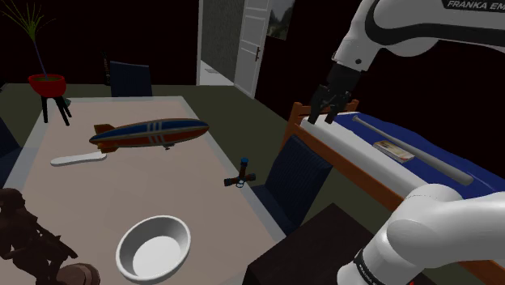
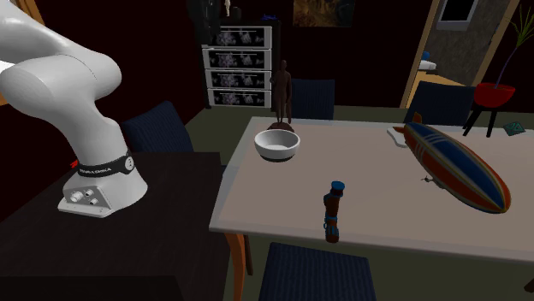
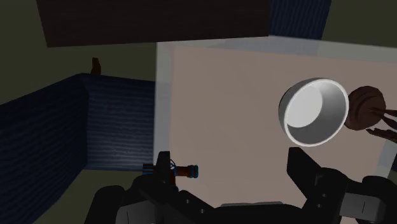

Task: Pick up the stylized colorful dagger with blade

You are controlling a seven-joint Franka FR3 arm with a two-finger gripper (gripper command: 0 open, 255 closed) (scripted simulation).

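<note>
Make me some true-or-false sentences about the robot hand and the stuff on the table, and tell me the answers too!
1. The black two-finger gripper is holding the small colourful dagger. False: its fingers are open and empty, up in the air beyond the table's side.
2. The small colourful dagger sits close to the edge of the pale table. True.
3. The round white bowl has nothing in it. True.
4. The blue airship with red stripes sits inside the round white bowl. False: it rests on the pale table, apart from the bowl.
</note>
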